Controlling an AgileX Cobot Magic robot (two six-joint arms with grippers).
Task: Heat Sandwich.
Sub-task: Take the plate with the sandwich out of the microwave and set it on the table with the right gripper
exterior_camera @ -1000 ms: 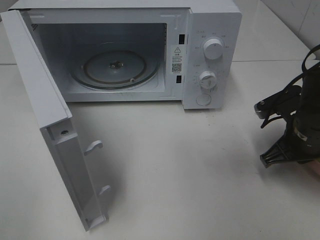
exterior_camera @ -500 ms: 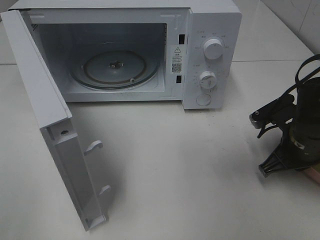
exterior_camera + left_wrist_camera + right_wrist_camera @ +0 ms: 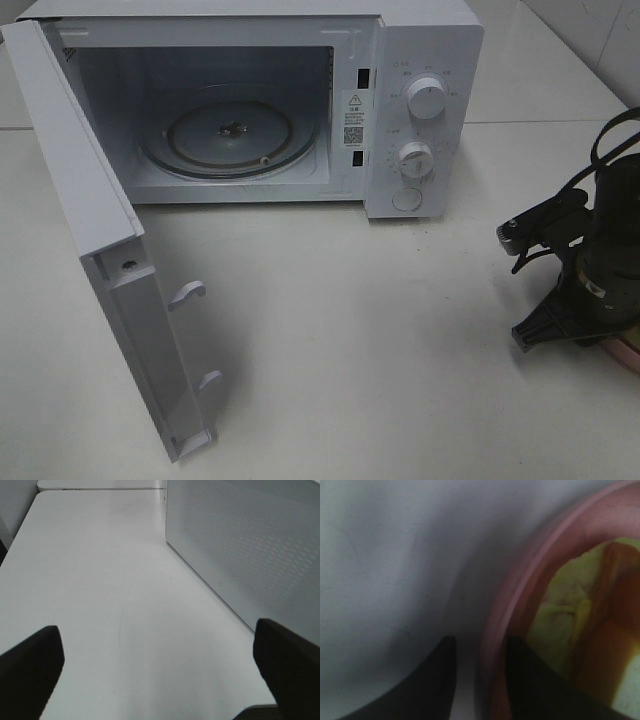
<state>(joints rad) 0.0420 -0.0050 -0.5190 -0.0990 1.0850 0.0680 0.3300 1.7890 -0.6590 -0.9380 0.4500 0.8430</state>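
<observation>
Risk of tipping the pink plate [image 3: 520, 580], lower right of the high view, and shedding the sandwich [image 3: 590, 630]: right gripper [image 3: 480, 642] parted astride its rim, left gripper [image 3: 157, 630] wide open.

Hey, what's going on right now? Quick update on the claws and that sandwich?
Left claw open, empty. Right claw straddling pink plate rim. Sandwich on plate. Microwave open.

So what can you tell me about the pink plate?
The pink plate is round with a raised, smooth rim, probably plastic or ceramic. Only part of it shows. It sits flat on the white table at the right edge, mostly hidden under the right arm. The sandwich lies on it, lettuce and orange filling showing. The right claw straddles its rim, one finger outside and one inside; whether they touch it is unclear.
</observation>
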